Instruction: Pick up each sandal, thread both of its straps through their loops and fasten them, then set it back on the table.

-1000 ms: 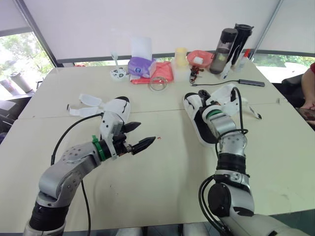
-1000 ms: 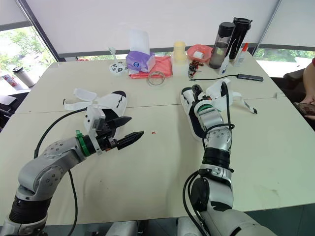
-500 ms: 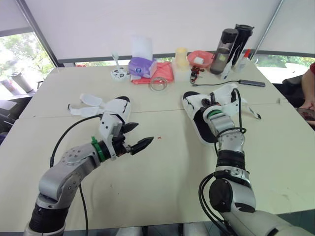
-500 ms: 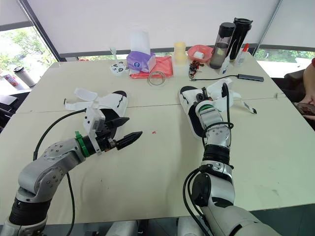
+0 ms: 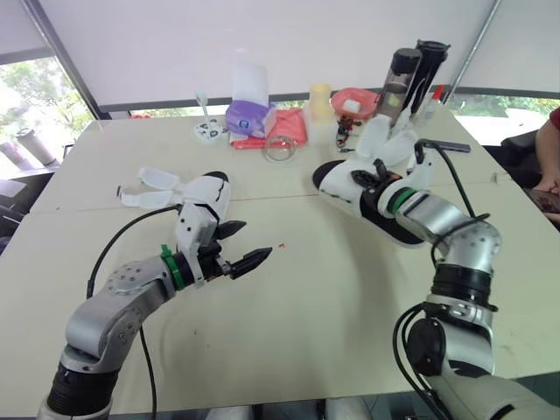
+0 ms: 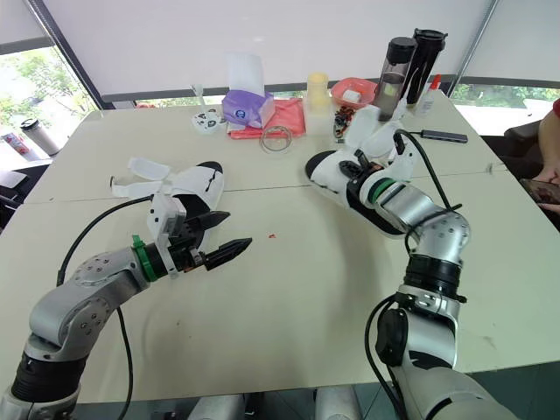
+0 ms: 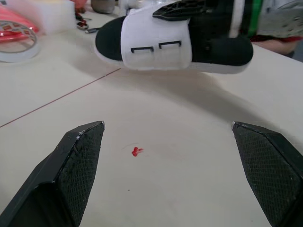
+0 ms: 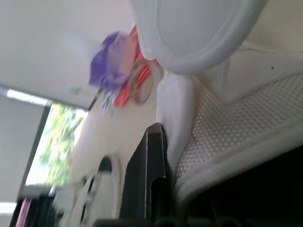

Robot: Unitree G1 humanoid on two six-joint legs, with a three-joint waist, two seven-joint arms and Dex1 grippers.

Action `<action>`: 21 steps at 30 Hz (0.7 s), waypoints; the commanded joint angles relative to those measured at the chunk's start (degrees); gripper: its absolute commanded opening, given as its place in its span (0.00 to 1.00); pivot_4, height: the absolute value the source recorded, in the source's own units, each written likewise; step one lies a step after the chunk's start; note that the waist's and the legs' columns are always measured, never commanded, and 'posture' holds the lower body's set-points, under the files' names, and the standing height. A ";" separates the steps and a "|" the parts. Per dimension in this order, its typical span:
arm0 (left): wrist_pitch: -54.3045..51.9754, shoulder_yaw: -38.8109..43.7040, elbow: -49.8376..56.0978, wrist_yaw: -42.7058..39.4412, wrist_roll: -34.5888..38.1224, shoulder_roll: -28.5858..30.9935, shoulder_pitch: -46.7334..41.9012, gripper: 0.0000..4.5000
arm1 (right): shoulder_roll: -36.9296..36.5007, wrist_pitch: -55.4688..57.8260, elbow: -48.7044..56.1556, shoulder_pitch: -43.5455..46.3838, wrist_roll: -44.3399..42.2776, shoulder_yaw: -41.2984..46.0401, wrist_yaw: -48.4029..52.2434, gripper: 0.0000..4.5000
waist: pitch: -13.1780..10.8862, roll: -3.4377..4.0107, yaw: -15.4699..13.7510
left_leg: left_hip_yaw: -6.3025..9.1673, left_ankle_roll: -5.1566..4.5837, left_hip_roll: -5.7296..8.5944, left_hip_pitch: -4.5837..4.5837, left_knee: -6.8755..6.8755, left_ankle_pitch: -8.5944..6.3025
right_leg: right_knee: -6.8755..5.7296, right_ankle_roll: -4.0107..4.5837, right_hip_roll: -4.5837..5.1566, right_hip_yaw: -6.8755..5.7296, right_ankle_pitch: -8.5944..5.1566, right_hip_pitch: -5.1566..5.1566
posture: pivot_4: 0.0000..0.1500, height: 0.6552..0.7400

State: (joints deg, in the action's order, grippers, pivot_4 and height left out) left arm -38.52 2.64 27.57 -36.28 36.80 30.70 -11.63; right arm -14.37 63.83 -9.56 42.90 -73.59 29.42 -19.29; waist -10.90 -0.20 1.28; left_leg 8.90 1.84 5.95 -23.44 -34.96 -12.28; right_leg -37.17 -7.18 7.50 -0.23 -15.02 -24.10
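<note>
Sandal straps were unfastened on both pieces of footwear. The right-hand sandal [image 5: 337,185] had a white sole, a black footbed and a broad white upper with two small black slot loops; its loose white straps [image 5: 382,140] stood up toward the far side. The right gripper [image 5: 365,181] was clamped on its upper and held it tilted, clear of the table [image 5: 306,297] over the far right part, toe pointing left. A second earlier this sandal had lain flat on the table running near to far under the gripper, and it had since been lifted and swung round. The left-hand sandal [image 5: 206,191] lay flat at far left with its straps splayed leftward, as before. The left gripper [image 5: 254,242] stayed hovering just near of it, its fingers spread wide, close to a red speck [image 5: 282,246].
</note>
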 commanded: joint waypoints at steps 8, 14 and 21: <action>-0.89 0.76 2.19 -4.22 2.20 3.63 0.92 1.00 | -14.43 16.19 8.79 -11.94 -32.47 -12.45 -1.46 0.01 | -0.02 -0.04 -0.54 | -0.11 -0.07 0.09 -0.08 -0.10 -0.03 | 0.18 0.01 0.11 0.01 -0.01 0.09 | 1.00 1.00; -1.07 0.42 2.29 -5.00 2.25 4.11 1.25 1.00 | -24.03 15.81 7.27 -14.02 -38.81 -20.25 4.96 0.01 | -0.05 -0.08 -0.34 | -0.68 -0.23 -0.04 -0.02 -0.17 -0.13 | 0.19 0.00 0.11 0.07 0.00 0.08 | 1.00 1.00; -0.87 -0.41 2.68 -4.40 1.84 3.21 1.82 1.00 | -27.98 17.11 4.12 -13.94 -39.41 -24.63 16.13 0.01 | -0.10 -0.18 -0.61 | -0.72 -0.27 -0.04 -0.05 -0.19 -0.15 | 0.29 -0.06 0.11 0.07 0.03 0.09 | 1.00 1.00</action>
State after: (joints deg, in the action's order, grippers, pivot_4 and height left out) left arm -39.68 2.48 28.13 -40.89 38.19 34.14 -9.72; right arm -41.79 80.59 -6.09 28.14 -110.07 4.52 -7.01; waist -11.00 -0.37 0.67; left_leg 8.18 1.56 5.91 -23.50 -35.14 -12.43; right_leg -36.88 -7.25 7.61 -0.16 -14.98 -24.00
